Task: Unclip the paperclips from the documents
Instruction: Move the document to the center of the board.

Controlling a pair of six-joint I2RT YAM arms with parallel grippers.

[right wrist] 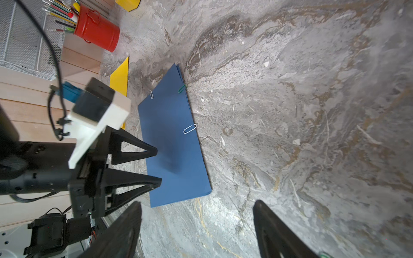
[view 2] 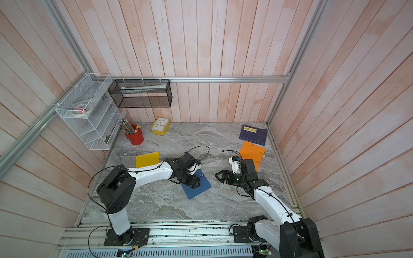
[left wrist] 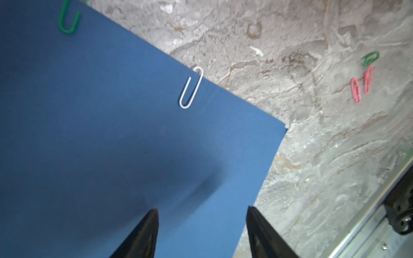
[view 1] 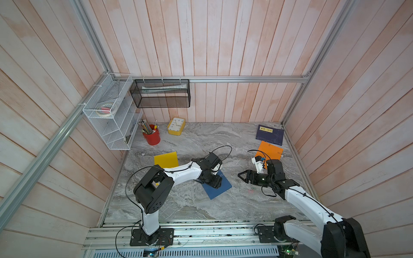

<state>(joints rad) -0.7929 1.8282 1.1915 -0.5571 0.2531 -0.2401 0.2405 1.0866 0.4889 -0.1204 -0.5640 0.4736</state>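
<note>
The blue document [view 1: 220, 189] [left wrist: 111, 134] lies mid-table. A silvery paperclip [left wrist: 191, 88] [right wrist: 190, 129] and a green one [left wrist: 69, 21] [right wrist: 182, 88] sit on one edge, and another silvery one [right wrist: 151, 94] sits on the adjoining edge. My left gripper [left wrist: 202, 208] [right wrist: 158, 165] hovers open over the blue sheet, holding nothing. My right gripper [right wrist: 196, 203] [view 1: 242, 176] is open over bare table to the right of the sheet. The yellow document [view 1: 166, 159] lies behind the left arm. The orange document [view 1: 270, 152] lies at the far right.
Two pink clips [left wrist: 355, 90] and a green clip [left wrist: 371, 58] lie loose on the marble to the right of the blue sheet. At the back stand a red pencil cup [view 1: 152, 136], a yellow clock [view 1: 176, 126] and a navy booklet [view 1: 270, 134]. Wire racks [view 1: 111, 111] hang at the left wall.
</note>
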